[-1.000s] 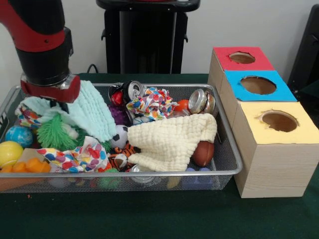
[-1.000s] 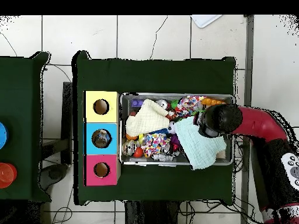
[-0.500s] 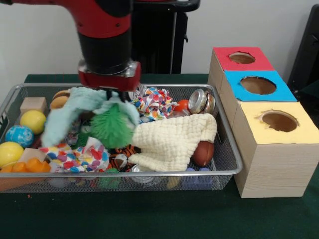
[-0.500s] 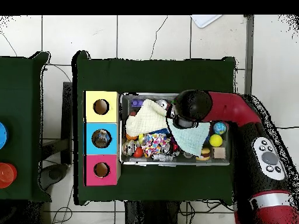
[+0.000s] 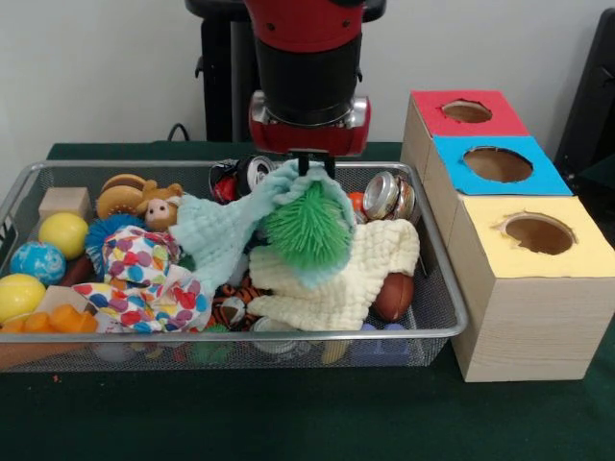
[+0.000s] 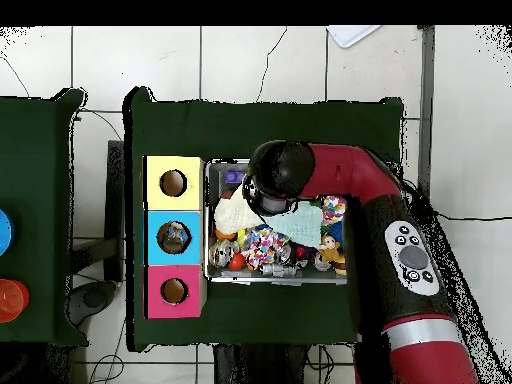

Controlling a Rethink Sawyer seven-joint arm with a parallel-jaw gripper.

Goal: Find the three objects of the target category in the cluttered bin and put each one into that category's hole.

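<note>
My gripper (image 5: 309, 171) hangs over the middle of the wire bin (image 5: 86, 164), shut on a green spiky ball (image 5: 306, 226) together with a mint green cloth (image 5: 219, 235) that drapes round the ball and trails down to the left. Ball and cloth hang just above a cream knitted cloth (image 5: 338, 274). To the right stands a row of three boxes with a red hole (image 5: 467, 111), a blue hole (image 5: 497, 164) and a yellow hole (image 5: 538, 233). From overhead the arm's head (image 6: 275, 180) covers the gripper; the mint cloth (image 6: 302, 215) shows beside it.
The bin holds crushed cans (image 5: 389, 195), a brown football (image 5: 392, 296), a colourful spotted cloth (image 5: 144, 283), a yellow ball (image 5: 63, 233), a blue ball (image 5: 36, 261), a wooden block (image 5: 64, 202) and a small teddy (image 5: 159, 204). The boxes stand close against the bin's right rim.
The arm has swept from the bin's left end toward the boxes, lifting the green spiky ball and dragging the mint cloth along. Balls, a block and a teddy are uncovered at the left.
</note>
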